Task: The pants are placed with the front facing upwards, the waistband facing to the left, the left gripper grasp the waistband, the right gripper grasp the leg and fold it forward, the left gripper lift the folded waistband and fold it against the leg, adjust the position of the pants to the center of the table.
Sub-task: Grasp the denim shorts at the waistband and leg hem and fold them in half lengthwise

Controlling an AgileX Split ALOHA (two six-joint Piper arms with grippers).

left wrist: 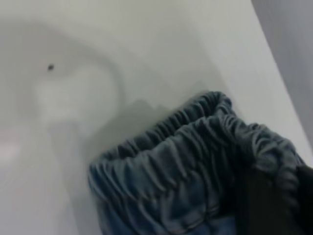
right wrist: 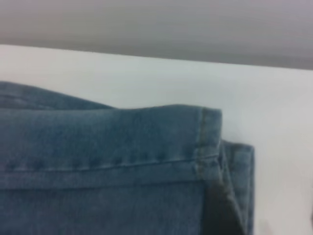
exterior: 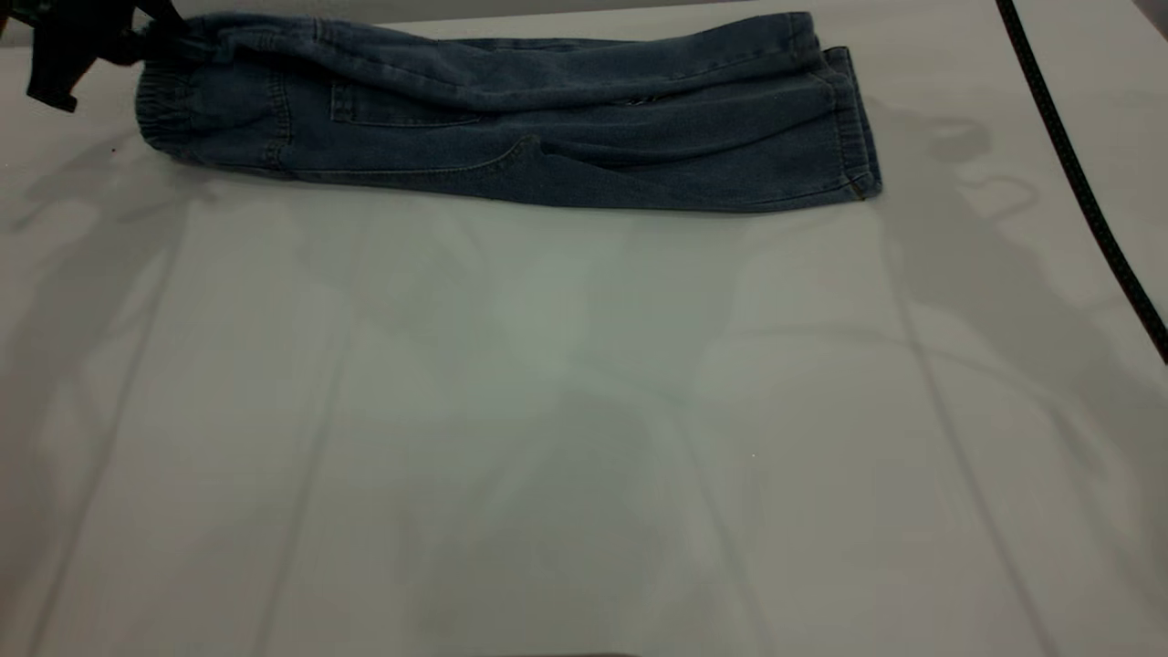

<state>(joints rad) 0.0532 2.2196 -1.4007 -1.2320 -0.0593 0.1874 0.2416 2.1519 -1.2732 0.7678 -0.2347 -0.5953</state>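
Note:
The pants (exterior: pixel 547 137) lie folded lengthwise along the far side of the table (exterior: pixel 547 411), with blue denim legs stacked. The gathered waistband (exterior: pixel 164 109) points left and the leg hems (exterior: pixel 853 128) point right. My left gripper (exterior: pixel 151 36) is shut on the waistband's far corner, and the cloth is bunched up there. In the left wrist view the ruched waistband (left wrist: pixel 186 156) wraps over the gripper (left wrist: pixel 266 205). My right gripper is outside the exterior view. Its wrist view looks closely at the stitched leg hem (right wrist: pixel 208 142), with a dark wedge beside the hem.
A black cable (exterior: pixel 1077 173) crosses the table's far right corner. The table's far edge (right wrist: pixel 156 54) runs just behind the pants. Arm shadows fall on the white surface to the left and right of the pants.

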